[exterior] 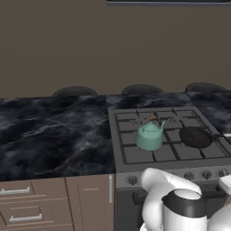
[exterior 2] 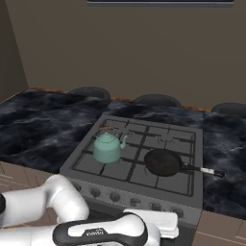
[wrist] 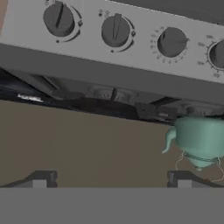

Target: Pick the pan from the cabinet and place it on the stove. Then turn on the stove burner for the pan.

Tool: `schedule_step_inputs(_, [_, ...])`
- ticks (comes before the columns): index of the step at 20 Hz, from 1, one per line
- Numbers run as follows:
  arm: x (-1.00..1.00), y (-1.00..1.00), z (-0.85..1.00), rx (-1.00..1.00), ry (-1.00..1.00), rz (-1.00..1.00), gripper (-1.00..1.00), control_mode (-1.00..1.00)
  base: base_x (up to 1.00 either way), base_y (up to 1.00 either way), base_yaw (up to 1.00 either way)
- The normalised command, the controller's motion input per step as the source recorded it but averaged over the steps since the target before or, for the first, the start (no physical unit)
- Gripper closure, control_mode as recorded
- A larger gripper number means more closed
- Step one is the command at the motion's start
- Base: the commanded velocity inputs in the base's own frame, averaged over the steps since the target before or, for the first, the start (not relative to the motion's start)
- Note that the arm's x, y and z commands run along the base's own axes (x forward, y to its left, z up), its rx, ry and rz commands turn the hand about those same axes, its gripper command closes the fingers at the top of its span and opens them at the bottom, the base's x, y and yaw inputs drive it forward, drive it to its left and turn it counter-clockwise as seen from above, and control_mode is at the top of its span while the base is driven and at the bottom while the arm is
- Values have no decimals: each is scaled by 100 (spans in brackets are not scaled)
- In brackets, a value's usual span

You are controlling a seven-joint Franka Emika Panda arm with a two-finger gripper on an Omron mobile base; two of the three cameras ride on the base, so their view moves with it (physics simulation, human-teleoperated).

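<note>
The black pan rests on the front right grate of the dark grey stove, its thin handle pointing right. In the hand view my gripper is open, its two fingertips far apart, seen against the back wall, above the level of the knobs. The third knob has its ridge lying sideways, while the two to its left stand upright. The cabinet is partly in view.
A teal kettle stands on the front left grate beside the pan. Dark marble counter flanks the stove. Low brown drawer units sit at the left of the stove front.
</note>
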Motion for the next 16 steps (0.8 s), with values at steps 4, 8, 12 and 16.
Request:
schedule_step_inputs(4, [0,-41,-38,-3,-17,-2,-100,-100,0,0,0])
schedule_step_inputs(8, [0,-35,-29,-5,-18,0,-100,-100,0,0,0])
schedule_step_inputs(12, [0,-32,-27,-6,-12,0,-100,-100,0,0,0])
schedule_step_inputs(16, [0,-35,-30,-3,-4,0,-100,-100,0,0,0])
